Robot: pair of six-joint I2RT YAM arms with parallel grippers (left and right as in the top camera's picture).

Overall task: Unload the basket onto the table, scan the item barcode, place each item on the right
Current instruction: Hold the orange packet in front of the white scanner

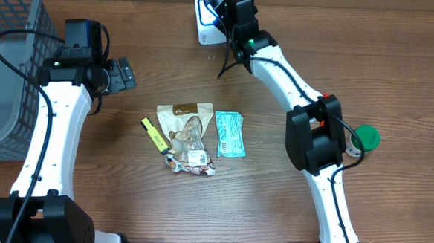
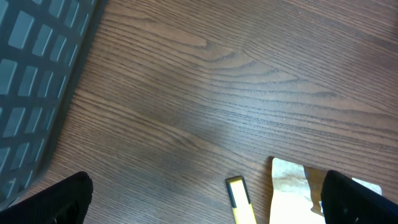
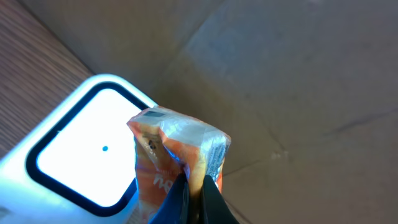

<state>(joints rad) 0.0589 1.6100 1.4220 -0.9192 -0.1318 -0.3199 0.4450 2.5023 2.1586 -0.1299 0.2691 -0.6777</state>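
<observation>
Right gripper (image 3: 194,190): closed on an orange packet (image 3: 177,152), whose lower edge is pinched between the fingers.
Orange packet: held up just beside the scanner (image 3: 68,155), with the right edge of the lit window overlapped (contact cannot be judged).
Scanner: white, with a black-framed window, set at the far edge of the table (image 1: 272,206).
Left gripper (image 1: 124,75): jaws spread wide, nothing held, hung over bare wood near the grey basket (image 1: 12,59).
Table centre: a brown pouch (image 1: 189,127) is laid between a yellow stick (image 1: 154,134) and a teal packet (image 1: 229,134).
</observation>
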